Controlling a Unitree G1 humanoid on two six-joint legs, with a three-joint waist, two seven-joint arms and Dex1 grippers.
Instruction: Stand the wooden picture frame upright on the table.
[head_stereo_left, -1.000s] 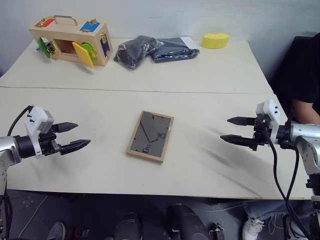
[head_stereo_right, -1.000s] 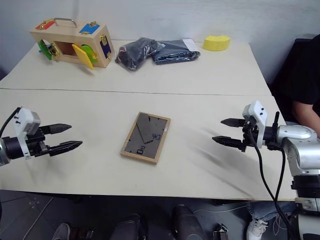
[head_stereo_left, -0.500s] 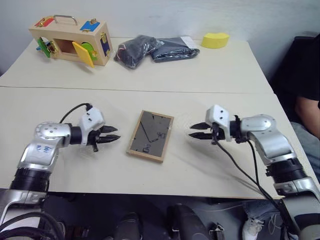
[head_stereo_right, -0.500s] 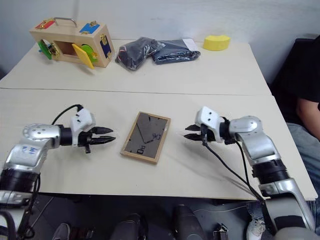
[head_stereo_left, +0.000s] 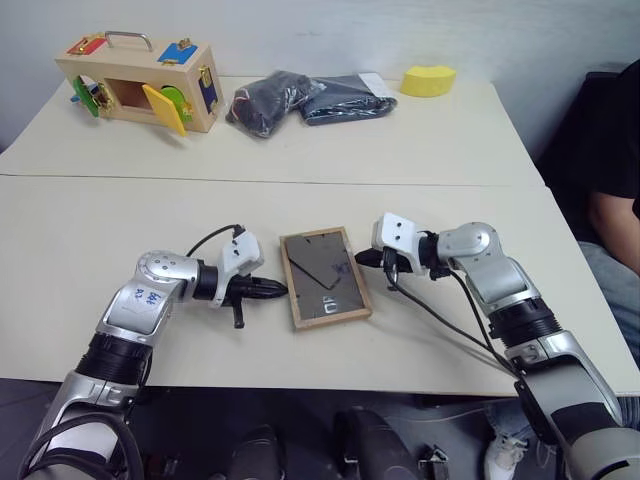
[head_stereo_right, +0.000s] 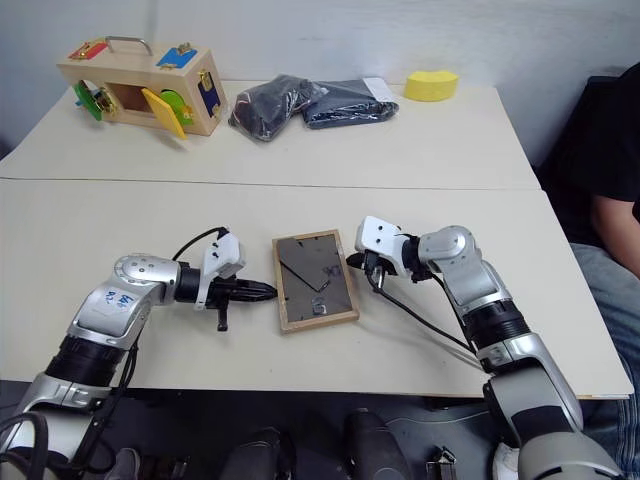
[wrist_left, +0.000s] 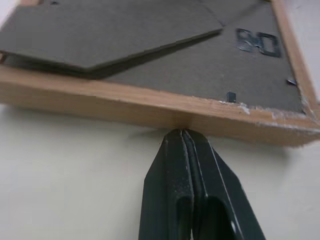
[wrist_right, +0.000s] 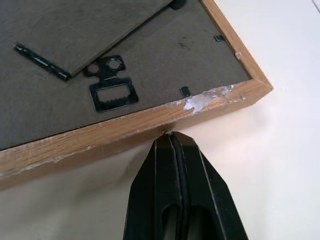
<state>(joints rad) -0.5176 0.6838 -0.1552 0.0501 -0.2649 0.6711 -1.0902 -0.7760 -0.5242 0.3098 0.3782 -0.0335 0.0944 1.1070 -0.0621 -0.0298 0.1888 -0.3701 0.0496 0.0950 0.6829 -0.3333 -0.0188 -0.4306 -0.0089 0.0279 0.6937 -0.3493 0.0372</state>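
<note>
I am looking down at the wooden picture frame (head_stereo_left: 323, 277), which is lying flat on the counter (head_stereo_left: 450, 160), back side up, close to the middle of the near edge. Its dark grey back panel is facing me, with the fold-out stand lying folded against it and a small toothed metal hanger showing in the right wrist view. The frame is sitting slightly askew to the counter's near edge.

My left hand (head_stereo_left: 278, 291) is pointing at the frame's left long side with its two black fingers (wrist_left: 182, 200) pressed together; in the left wrist view the tip is touching the outer face of the wood rail, pinching nothing. My right hand (head_stereo_left: 362, 258) is meeting the opposite long side near its far corner, fingers likewise pressed together, the tip resting against the rail where the varnish is chipped pale. So the frame is sitting between the two closed tips, one on each long side.

Along the counter's far edge, well apart from the frame, a wooden box (head_stereo_left: 135, 82) with coloured latches and a metal handle is standing at the far left corner, a dark bundle of fabric (head_stereo_left: 300, 98) is lying near the middle, and a yellow sponge (head_stereo_left: 428, 80) is sitting further right. A person in a dark sleeve (head_stereo_left: 606, 150) is sitting past the right edge.
</note>
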